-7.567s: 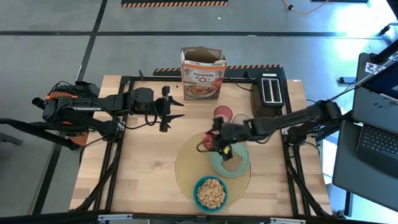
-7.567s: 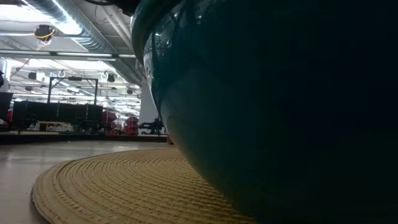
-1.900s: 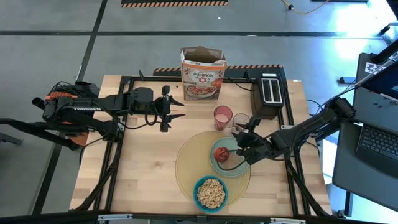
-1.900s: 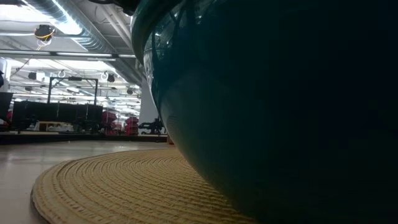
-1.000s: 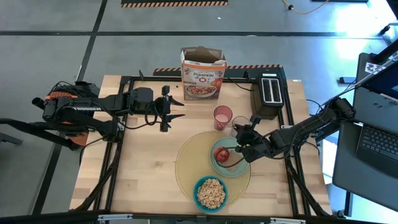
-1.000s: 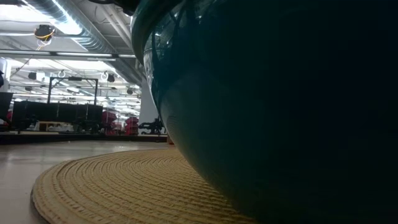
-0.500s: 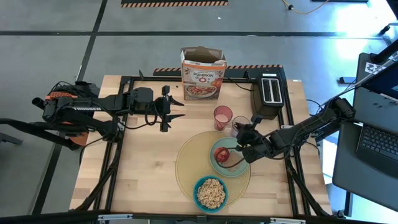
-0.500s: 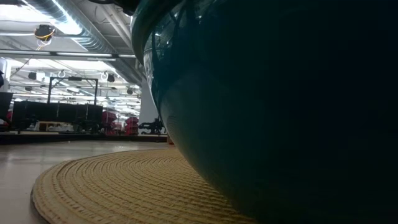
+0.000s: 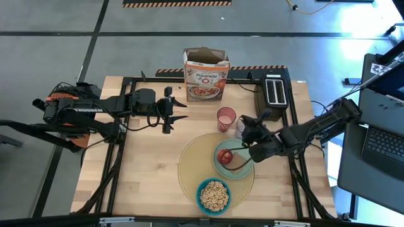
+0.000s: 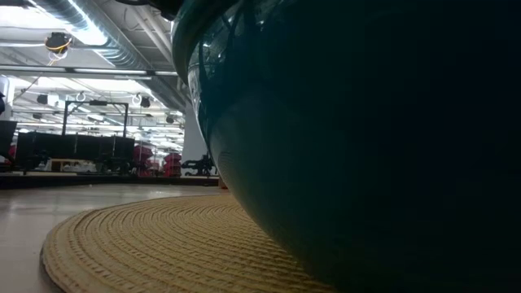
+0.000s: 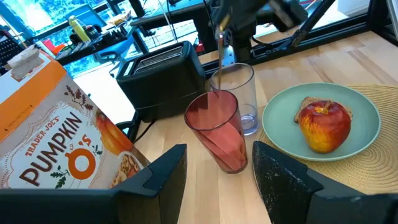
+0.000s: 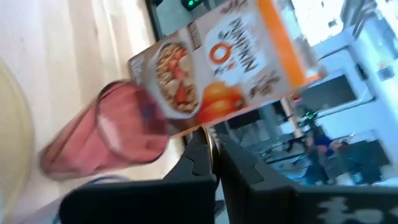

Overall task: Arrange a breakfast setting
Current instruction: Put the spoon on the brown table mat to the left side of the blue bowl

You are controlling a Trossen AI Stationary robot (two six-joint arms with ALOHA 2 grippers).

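A round yellow placemat [image 9: 189, 170] carries a pale green plate [image 9: 242, 165] with a red apple [image 9: 224, 156] and brown toast [image 11: 306, 104], plus a blue bowl [image 9: 214, 195] of cereal. The bowl [image 10: 366, 163] fills the low view. Beyond the mat stand a pink cup [image 9: 225, 118] and a clear mug [image 11: 242, 99]. My right gripper [image 9: 243, 126] hangs over the mug, shut on a gold spoon [image 11: 219, 62]. My left gripper [image 9: 182, 110] waits open at the far left, with nothing between its fingers. My right gripper pinches the spoon's thin handle near its upper end [image 11: 220, 37] between its two fingers, coming nearly level from the side. A gold sliver shows between the fingertips [image 12: 211, 142]. The spoon hangs upright below the fingers, and its lower end reaches down into the clear mug.
A cereal box [image 9: 206, 75] stands at the table's far edge, with a black toaster [image 9: 273, 94] to its right, just beyond the mug. Bare wood lies left of the placemat. A laptop [image 9: 385, 145] sits off the table's right side.
My right gripper has moved from over the plate toward the table's far edge and now hangs above the clear mug, no longer open.
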